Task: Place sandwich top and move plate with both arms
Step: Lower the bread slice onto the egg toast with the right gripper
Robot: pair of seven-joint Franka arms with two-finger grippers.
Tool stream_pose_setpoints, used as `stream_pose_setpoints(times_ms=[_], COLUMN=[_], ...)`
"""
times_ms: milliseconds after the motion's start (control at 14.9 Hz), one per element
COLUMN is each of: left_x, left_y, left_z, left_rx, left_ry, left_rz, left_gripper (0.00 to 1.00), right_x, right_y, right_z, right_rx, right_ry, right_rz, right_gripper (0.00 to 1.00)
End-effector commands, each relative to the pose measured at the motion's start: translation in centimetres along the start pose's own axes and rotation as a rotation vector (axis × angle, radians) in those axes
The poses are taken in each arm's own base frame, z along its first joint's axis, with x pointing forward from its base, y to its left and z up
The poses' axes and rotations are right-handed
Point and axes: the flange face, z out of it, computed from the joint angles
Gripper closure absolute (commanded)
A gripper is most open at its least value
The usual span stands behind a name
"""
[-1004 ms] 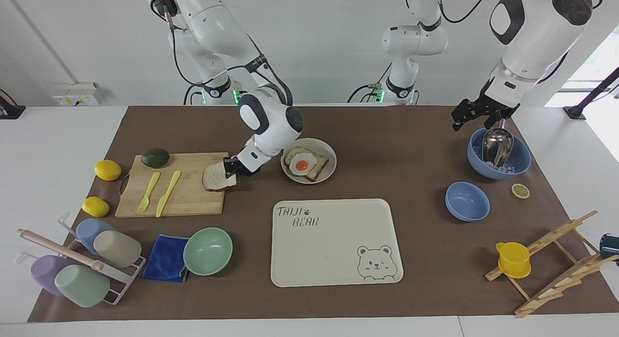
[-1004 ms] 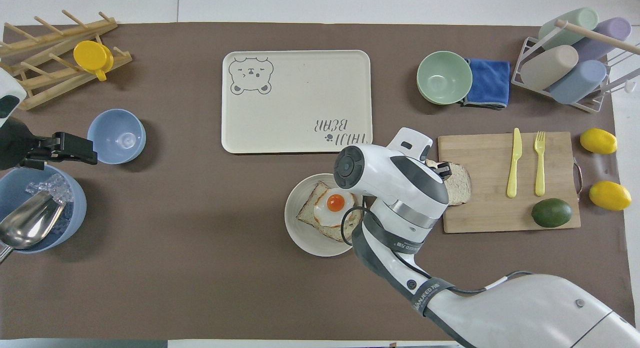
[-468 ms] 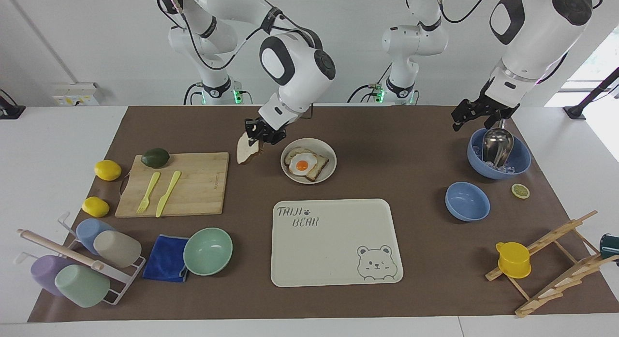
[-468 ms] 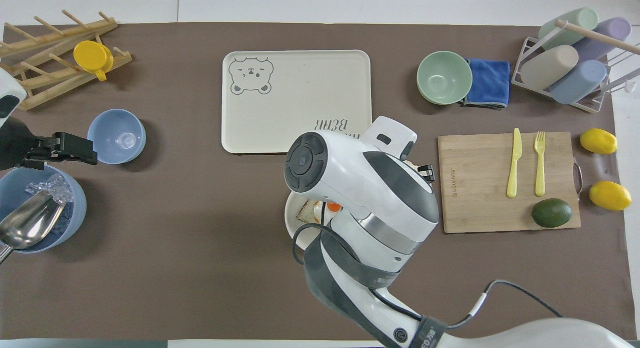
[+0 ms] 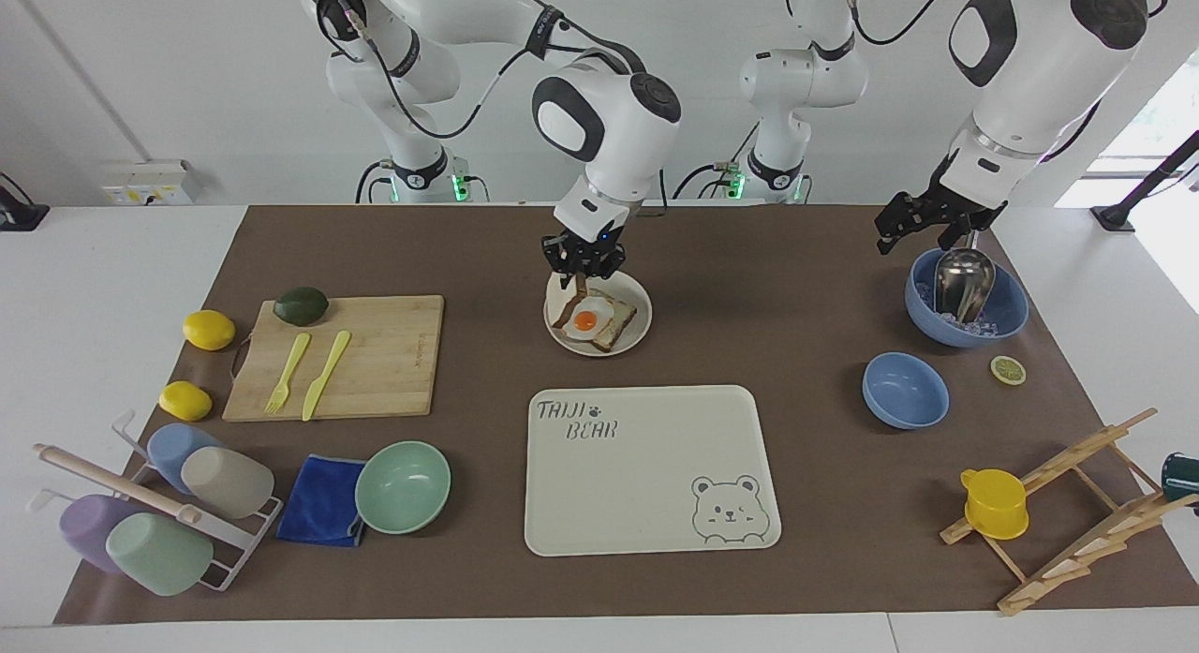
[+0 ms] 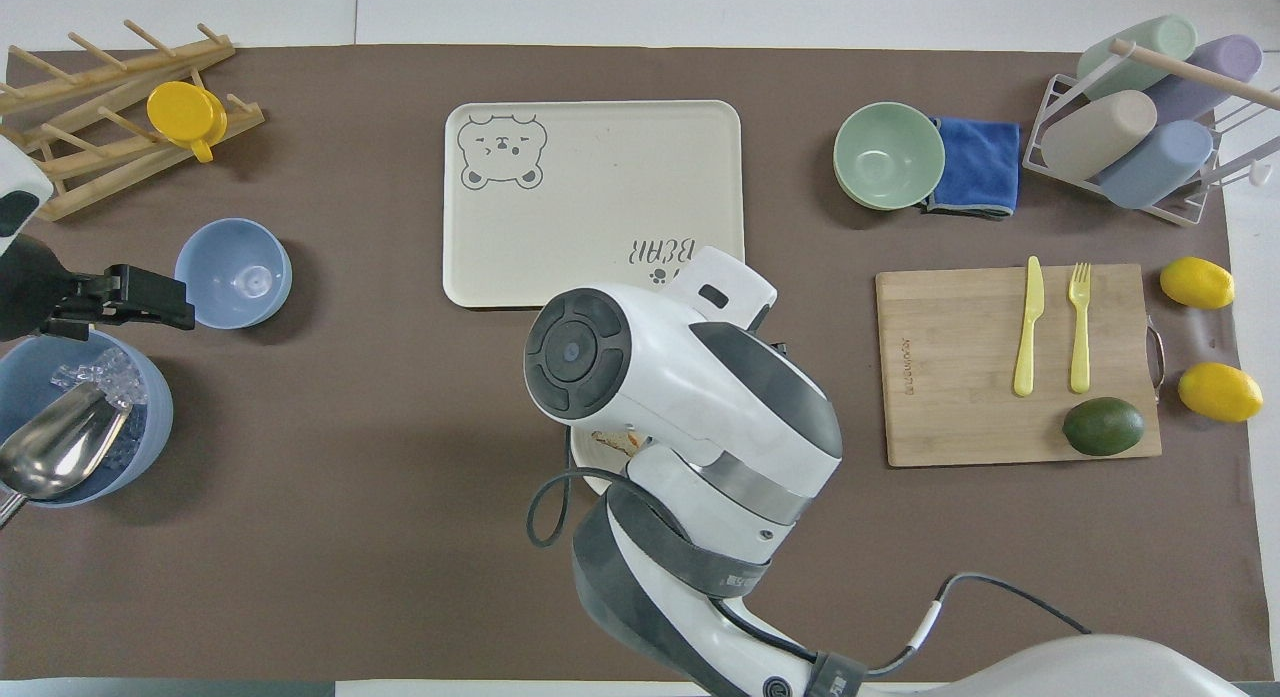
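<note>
right claw [image 5: 580,271] gripping sandwich top [image 5: 568,306], over plate [image 5: 633,334]

- The tabletop [image 5: 806,503] is covered in plain brown.
- A cream plate [image 5: 635,339] is seen with toast [image 5: 616,327] and an orange-yolked egg [image 5: 584,320].
- A grey bear outline is printed on the cream tray [image 5: 646,484].
- A mint-green bowl [image 5: 403,486], a blue cloth [image 5: 323,499] and two yellow lemons [image 5: 208,330] are shown.
</note>
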Motion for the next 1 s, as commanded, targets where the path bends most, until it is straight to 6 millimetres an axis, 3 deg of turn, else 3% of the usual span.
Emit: stream_pose_setpoints(times_ms=[0,134,401,937], left_x=[-0.1,-0.1,-0.1,-0.1], left_y=[-0.2,-0.1,-0.1,-0.1], left_z=[-0.3,-0.3,-0.3,-0.3], left_rx=[-0.001,-0.001,-0.001,-0.001], left_ry=[0.007,0.007,0.007,0.007], left_rz=[0.0,0.0,0.0,0.0], left_gripper=[0.0,0.0,0.0,0.0], right_x=[-1.0,-2.0,-3.7,-3.1], right_y=[-1.7,-2.3,-5.0,-6.5], right_z=[0.5,2.2,3.4,6.0], right_rx=[0.006,-0.054,-0.165,-0.154], right_ry=[-0.005,0.0,0.074,0.099], right_rz=[-0.018,-0.049,-0.138,-0.12], right_gripper=[1.0,1.0,1.0,1.0])
